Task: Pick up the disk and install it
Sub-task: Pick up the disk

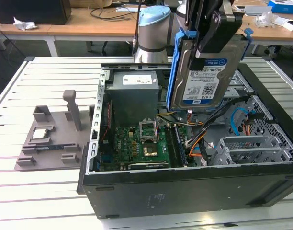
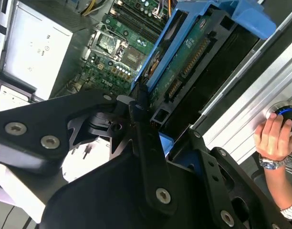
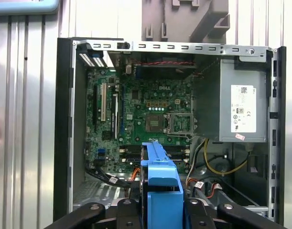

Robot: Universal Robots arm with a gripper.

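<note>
The disk [image 1: 204,72], a silver-grey hard drive with a blue-and-white label in a blue carrier bracket, hangs upright and a little tilted above the open computer case [image 1: 185,187]. My gripper [image 1: 211,45] is shut on it from above, one black finger lying across the label. In the second wrist view the disk's green circuit side [image 2: 189,57] and its blue bracket stick out from between the black fingers [image 2: 141,129]. The first wrist view looks down the bracket's blue edge [image 3: 160,176] at the motherboard [image 3: 146,114] below.
Inside the case are the grey power supply [image 1: 134,93], the motherboard [image 1: 137,143], loose cables and a metal drive cage [image 1: 252,146] at the exterior view's right. A grey fixture [image 1: 55,139] with a small chip [image 1: 41,134] lies left of the case. A person's hand [image 2: 275,136] rests on a button.
</note>
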